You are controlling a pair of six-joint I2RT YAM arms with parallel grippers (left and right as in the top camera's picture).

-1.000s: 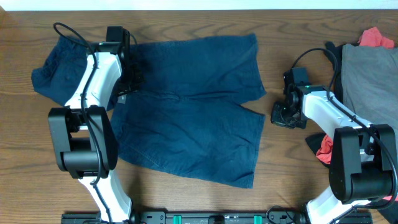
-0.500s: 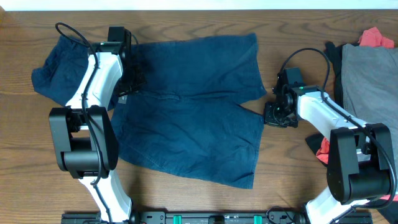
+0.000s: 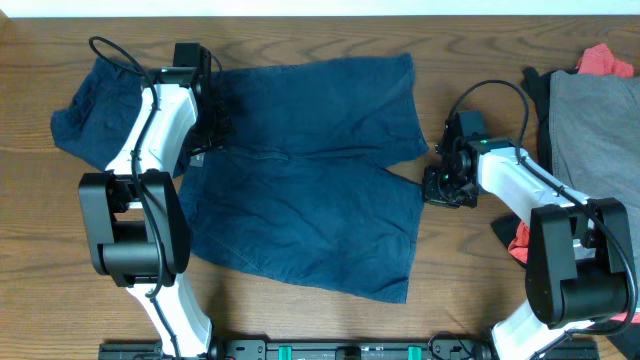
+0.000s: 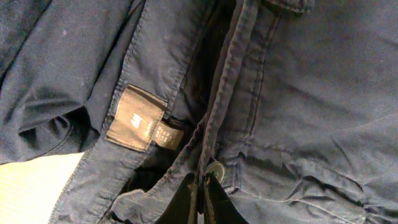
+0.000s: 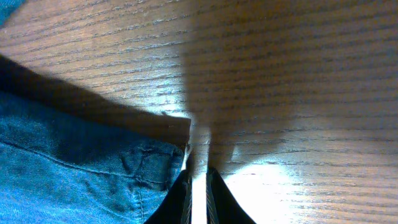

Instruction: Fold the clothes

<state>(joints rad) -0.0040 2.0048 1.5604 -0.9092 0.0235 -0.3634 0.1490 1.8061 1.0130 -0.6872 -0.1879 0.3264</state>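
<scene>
Found left fingers [image 4: 185, 208] clamped on shorts [image 3: 310, 200] waistband. Noted right fingers [image 5: 176, 204] nearly closed at hem corner, low over tabletop [image 3: 470, 290].

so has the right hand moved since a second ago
Yes. The right hand has shifted left, away from the grey garment, and now sits at the hem of the navy shorts.

Overhead plus two wrist close-ups.
Overhead looks straight down on the tabletop [image 3: 450, 300]; left wrist peers closely at the navy shorts [image 4: 311, 93] near their tag [image 4: 135, 117], right wrist at their hem corner [image 5: 168, 134].
</scene>
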